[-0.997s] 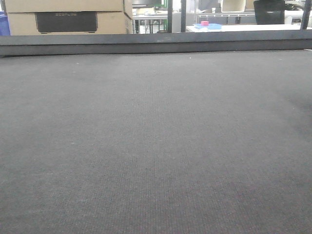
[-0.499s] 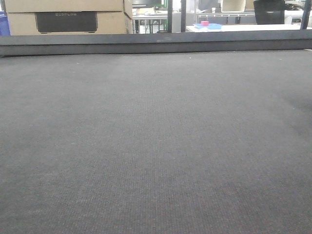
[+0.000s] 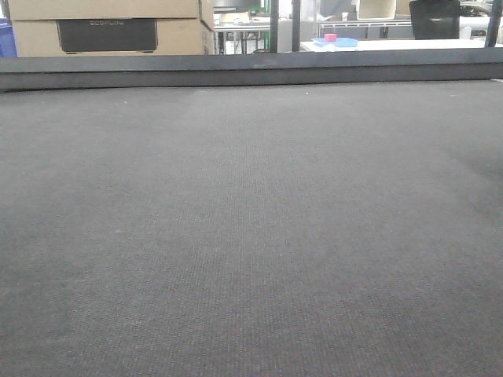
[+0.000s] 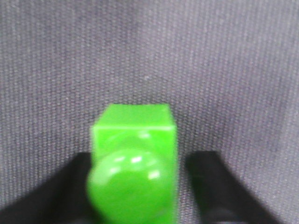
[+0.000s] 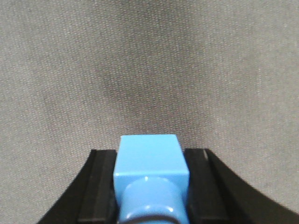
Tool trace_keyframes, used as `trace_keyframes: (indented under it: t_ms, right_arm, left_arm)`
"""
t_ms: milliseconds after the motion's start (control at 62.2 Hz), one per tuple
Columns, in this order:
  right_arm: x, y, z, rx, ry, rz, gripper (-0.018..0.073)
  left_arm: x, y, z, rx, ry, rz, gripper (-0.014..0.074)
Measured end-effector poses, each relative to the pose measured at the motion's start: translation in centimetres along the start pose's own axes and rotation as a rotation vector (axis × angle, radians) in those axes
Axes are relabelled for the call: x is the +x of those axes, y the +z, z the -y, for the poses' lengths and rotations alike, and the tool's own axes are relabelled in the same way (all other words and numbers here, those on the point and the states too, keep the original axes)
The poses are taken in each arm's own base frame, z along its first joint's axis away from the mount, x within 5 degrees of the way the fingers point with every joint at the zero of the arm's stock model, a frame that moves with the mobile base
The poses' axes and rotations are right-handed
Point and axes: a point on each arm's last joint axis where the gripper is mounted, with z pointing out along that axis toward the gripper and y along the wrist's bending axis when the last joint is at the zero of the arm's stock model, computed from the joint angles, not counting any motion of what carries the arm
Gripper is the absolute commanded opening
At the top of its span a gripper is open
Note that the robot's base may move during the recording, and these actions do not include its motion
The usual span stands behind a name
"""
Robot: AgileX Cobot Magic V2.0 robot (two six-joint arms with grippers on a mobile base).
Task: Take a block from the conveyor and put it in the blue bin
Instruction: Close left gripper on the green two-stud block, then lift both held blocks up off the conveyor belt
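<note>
The conveyor [image 3: 251, 228] fills the front view as a dark grey woven belt, with its raised rail [image 3: 251, 69] along the far edge. Neither gripper shows there. In the left wrist view a green block [image 4: 134, 140] with a round stud sits between my left gripper's [image 4: 141, 161] black fingers. The left finger is against it, and a strip of belt shows between the block and the right finger [image 4: 205, 182], so this gripper is open. In the right wrist view my right gripper [image 5: 149, 155] is shut on a blue block [image 5: 150, 161], pads pressed on both sides. The blue bin is out of view.
Behind the rail stand cardboard boxes [image 3: 110, 27] at the left. A white table at the back carries a small blue tray with a pink piece [image 3: 333, 39]. A sliver of something blue [image 3: 5, 38] shows at the far left edge.
</note>
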Motion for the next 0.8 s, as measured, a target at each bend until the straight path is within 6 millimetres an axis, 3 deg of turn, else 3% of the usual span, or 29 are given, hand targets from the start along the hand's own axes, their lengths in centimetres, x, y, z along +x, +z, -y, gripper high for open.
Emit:
trace_keyframes:
  t_ms: [129,290,450,611,804]
  right_arm:
    - [0.0,0.0,0.0,0.0,0.0,0.0,-0.016]
    - [0.1,-0.5,0.0,-0.004,0.001,0.015,-0.016]
    - [0.6,-2.6,0.0,-0.017,-0.023,0.134,-0.016]
    - [2.1,-4.6,0.2,-0.034,-0.053,0.339,-0.016]
    - [6.0,-4.2,0.7,-0.05,-0.059,0.537,-0.016]
  left_arm:
    - [0.0,0.0,0.0,0.0,-0.009,0.004,-0.0111]
    - [0.2,-0.2,0.0,0.001,-0.011,-0.018,-0.0111]
    - [0.6,-2.9,0.8,-0.005,0.062,0.053,-0.0111]
    - [1.8,-7.4,3.1,-0.005,0.202,0.291,-0.0111]
    - [5.1,-11.2,5.3,0.061,0.242,0.627,-0.0111]
